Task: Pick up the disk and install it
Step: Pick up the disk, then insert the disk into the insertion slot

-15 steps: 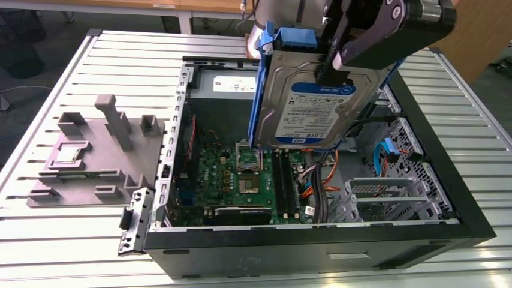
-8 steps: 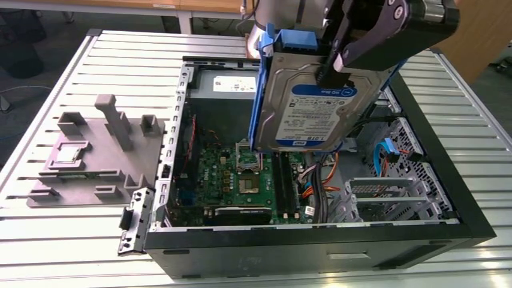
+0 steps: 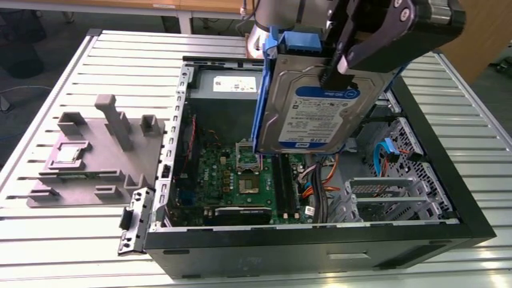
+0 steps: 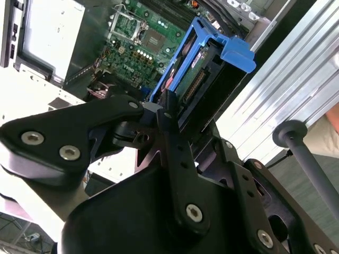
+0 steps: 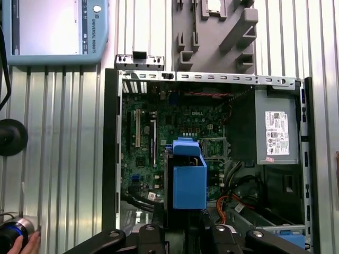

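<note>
The disk [image 3: 308,105] hangs upright over the open computer case [image 3: 448,174], label facing the camera in the exterior view, with blue carrier rails along its edges. My gripper [image 3: 334,73] is shut on its upper end from above. In the second wrist view the black fingers [image 4: 168,119] clamp the disk [image 4: 198,74] across its thickness, with the motherboard far below. In the first wrist view the blue carrier [image 5: 189,180] stands end-on above the board, just beyond my gripper [image 5: 185,226].
Inside the case lie a green motherboard [image 3: 240,180], a grey power supply [image 3: 232,87] and a metal drive cage [image 3: 384,192] with a blue bracket [image 3: 389,150]. A grey fixture [image 3: 88,153] sits at the exterior view's left. A pendant [image 5: 53,29] and a hand [image 5: 24,244] lie off the case.
</note>
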Robot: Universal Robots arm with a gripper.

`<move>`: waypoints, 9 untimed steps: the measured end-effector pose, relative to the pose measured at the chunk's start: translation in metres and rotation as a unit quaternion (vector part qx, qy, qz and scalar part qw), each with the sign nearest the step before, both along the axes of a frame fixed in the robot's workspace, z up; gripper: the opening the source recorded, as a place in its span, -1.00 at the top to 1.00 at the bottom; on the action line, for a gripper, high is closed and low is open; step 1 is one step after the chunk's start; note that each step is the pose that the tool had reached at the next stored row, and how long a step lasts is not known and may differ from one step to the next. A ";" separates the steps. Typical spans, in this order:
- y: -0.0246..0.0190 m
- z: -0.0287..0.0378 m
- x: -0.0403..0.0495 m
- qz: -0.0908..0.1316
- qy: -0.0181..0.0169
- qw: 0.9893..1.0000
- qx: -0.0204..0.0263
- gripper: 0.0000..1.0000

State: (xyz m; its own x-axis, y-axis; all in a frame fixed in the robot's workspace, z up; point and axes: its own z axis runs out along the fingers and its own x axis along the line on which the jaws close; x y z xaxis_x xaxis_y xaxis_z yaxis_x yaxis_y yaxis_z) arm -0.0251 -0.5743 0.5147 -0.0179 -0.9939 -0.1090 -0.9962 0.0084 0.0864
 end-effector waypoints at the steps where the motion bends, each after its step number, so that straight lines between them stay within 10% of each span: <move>1: 0.0000 -0.0002 0.0029 0.000 0.000 1.000 0.000 0.30; 9: 0.0000 -0.0012 0.0260 0.000 0.001 1.000 0.000 0.30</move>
State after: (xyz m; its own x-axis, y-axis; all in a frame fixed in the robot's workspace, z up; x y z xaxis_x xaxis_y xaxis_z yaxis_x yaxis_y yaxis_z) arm 0.0009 -0.5743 0.5135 -0.0180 -0.9939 -0.1091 -0.9961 0.0084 0.0877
